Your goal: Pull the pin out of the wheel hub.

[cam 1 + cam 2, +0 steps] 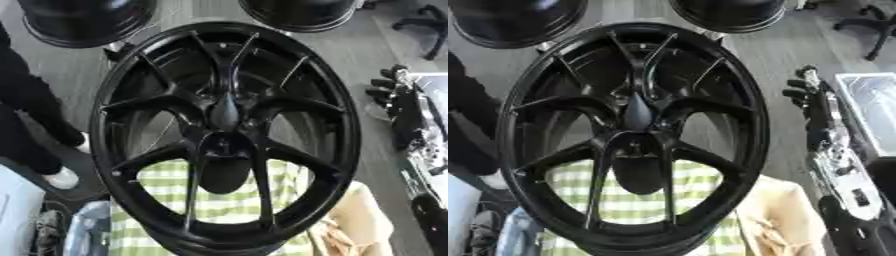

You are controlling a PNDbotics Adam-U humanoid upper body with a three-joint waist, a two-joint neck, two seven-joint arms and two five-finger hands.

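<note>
The right hand (808,97) is hanging off to the right of the wheel (750,135), well apart from its rim, with the arm (837,165) running down the right edge of the view toward the lower corner. The arm is black with silver joints, and the hand is sitting at its upper end, dark fingers (382,83) pointing leftward toward the wheel. They are looking slightly bent and are holding nothing; whether they are truly relaxed or partly clenched cannot be told with certainty. The left hand is not showing in either view.

The wheel is filling the middle of both views, standing tilted with its face toward the camera. It is glossy black, with slim paired spokes (144,102) fanning out from the hub (224,145) to a broad round rim. At the hub, a dark, rounded, elongated shape (225,112) is sitting just above the centre; whether that is the pin cannot be told, since it is the same black as the spokes around it. It is lying well to the left of the fingers, with the wheel's right rim between them.

Through the wheel's lower openings a green-and-white checked cloth (223,202) is showing. To the wheel's lower right a tan, soft-looking thing (785,220) is lying. Above the wheel, two more black wheels (83,20) are standing on the grey floor (350,50).
</note>
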